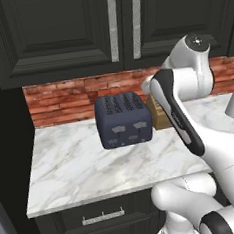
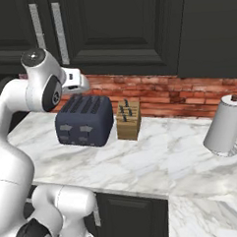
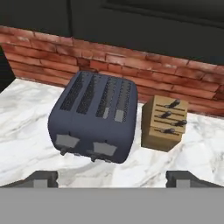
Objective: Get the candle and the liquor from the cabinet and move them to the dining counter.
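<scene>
The cabinet (image 1: 56, 34) hangs above the worktop, its panelled dark doors shut and two silver bar handles (image 1: 114, 29) side by side; it also spans the top of the right base view (image 2: 126, 31). The candle and the liquor are out of view. The dining counter is out of view. My gripper (image 3: 112, 180) is open, its two dark fingertips (image 3: 43, 178) wide apart with nothing between them. It hovers above the marble worktop, looking down at a toaster. My white hand (image 2: 74, 81) sits just below the cabinet doors.
A dark blue toaster (image 1: 123, 119) (image 3: 94, 118) stands on the marble worktop (image 1: 73, 163) against the red brick wall. A wooden knife block (image 2: 128, 119) is right beside it. A paper towel roll (image 2: 223, 126) stands farther right. Drawers (image 1: 103, 218) lie below.
</scene>
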